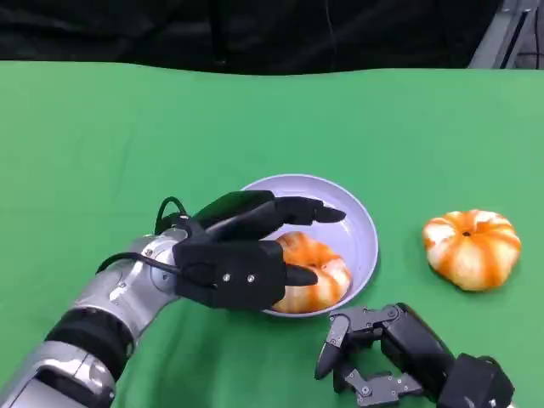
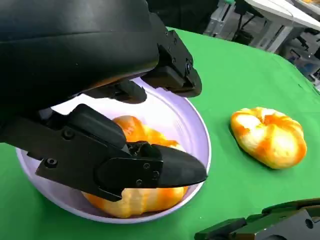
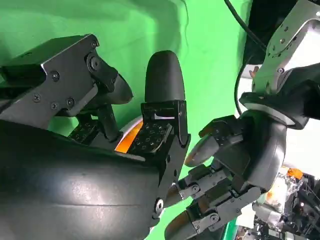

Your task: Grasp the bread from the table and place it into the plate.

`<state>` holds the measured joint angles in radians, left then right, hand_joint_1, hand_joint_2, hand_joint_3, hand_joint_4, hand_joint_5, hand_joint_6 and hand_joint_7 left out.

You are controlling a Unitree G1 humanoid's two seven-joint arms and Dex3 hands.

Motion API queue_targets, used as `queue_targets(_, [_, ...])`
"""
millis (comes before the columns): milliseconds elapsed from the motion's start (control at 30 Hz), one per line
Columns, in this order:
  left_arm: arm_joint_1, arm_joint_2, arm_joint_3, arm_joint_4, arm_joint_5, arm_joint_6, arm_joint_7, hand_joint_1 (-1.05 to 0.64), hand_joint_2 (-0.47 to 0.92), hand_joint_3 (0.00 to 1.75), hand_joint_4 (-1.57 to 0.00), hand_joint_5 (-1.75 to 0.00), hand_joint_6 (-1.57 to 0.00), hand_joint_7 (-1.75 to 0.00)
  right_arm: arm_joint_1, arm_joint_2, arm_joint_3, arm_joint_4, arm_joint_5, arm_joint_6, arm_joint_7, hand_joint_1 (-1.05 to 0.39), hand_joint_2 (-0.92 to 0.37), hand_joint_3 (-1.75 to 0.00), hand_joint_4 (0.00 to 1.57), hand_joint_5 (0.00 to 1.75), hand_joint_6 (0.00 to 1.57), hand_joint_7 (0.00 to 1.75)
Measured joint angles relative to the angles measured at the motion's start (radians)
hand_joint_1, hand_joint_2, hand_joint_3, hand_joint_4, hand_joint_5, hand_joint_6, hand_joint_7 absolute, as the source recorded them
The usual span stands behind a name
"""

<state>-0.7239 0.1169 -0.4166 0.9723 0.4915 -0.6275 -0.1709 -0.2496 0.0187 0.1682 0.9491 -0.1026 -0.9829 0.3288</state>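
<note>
Bread lies in plate [image 1: 361,223], my left robot hand [image 1: 242,255] open above it. Judged soft, light, crushable; needs gentle grip. Right robot hand [image 1: 365,353] empty, fingers closed.

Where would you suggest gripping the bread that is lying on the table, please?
Probably across the rounded sides of the bread, coming from above with the right hand. It lies flat on the table, dimple up, apart from the plate, so both flanks are open to the fingers.
</note>
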Motion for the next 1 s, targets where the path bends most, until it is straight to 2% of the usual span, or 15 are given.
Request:
queue_targets(167, [0.0, 0.014, 0.006, -0.013, -0.017, -0.008, -0.003, -1.02, 0.92, 0.74, -0.31, 0.0, -0.31, 0.0, 0.0, 0.005, -0.004, 0.011, 0.036, -0.004, 0.04, 0.12, -0.55, -1.06, 0.98, 1.41, 0.99, 1.08])
queue_targets(267, [0.002, 0.021, 0.013, -0.015, -0.022, -0.014, -0.003, -0.98, 0.92, 0.75, -0.32, -0.01, -0.29, 0.0, 0.0, 0.006, -0.007, 0.011, 0.043, -0.001, 0.052, 0.12, -0.54, -1.07, 0.98, 1.41, 0.99, 1.08])
queue_targets(467, [0.005, 0.022, 0.03, -0.021, -0.043, -0.024, 0.001, -0.91, 0.92, 0.72, -0.37, -0.02, -0.3, 0.0, 0.0, 0.006, -0.007, 0.011, 0.042, 0.002, 0.051, 0.15, -0.54, -1.1, 0.99, 1.4, 1.01, 1.07])
queue_targets(1000, [0.098, 0.0, 0.171, -0.05, -0.142, -0.085, 0.135, -0.86, 0.92, 0.67, -0.47, -0.03, -0.36, -0.02, 0.005, 0.002, -0.006, 0.005, 0.034, 0.008, 0.04, 0.19, -0.54, -1.13, 1.0, 1.39, 1.0, 1.08])
